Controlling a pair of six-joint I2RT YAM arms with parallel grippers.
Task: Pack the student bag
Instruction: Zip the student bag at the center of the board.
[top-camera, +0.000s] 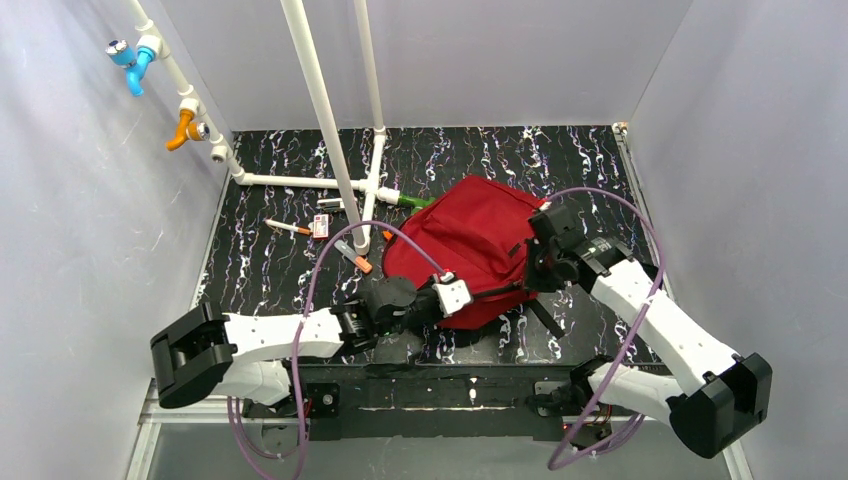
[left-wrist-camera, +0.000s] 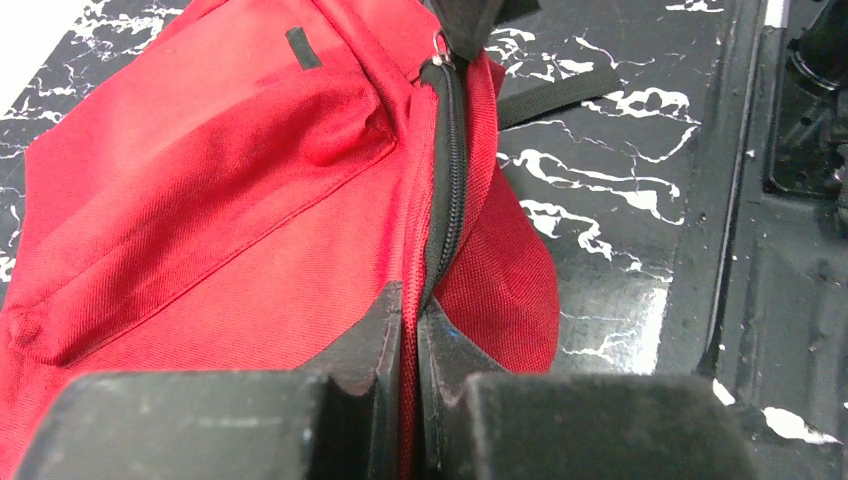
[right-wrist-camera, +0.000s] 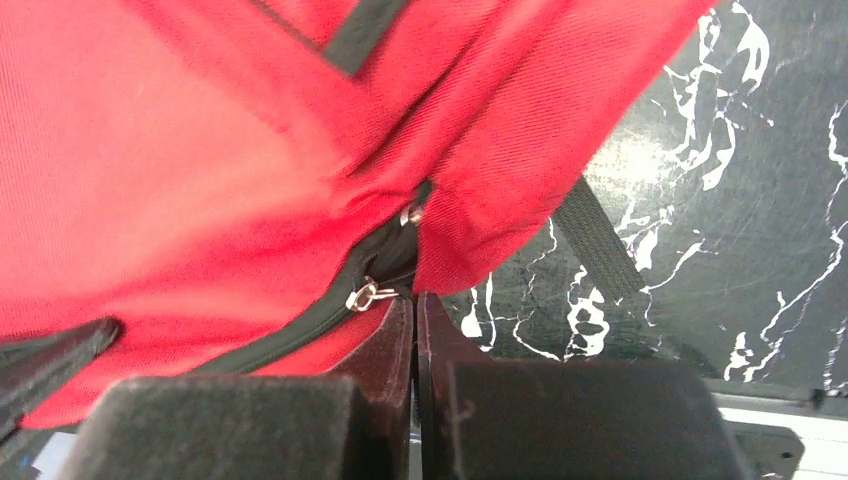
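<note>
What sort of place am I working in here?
Probably a walled robot test cell: plain white walls enclose a black marbled table, a white pipe frame carries a blue tap and an orange tap, and the student bag lies on the table.

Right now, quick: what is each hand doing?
Left hand: closed, pinching the student bag fabric beside its zipper.
Right hand: closed, apparently on the bag's fabric edge.
</note>
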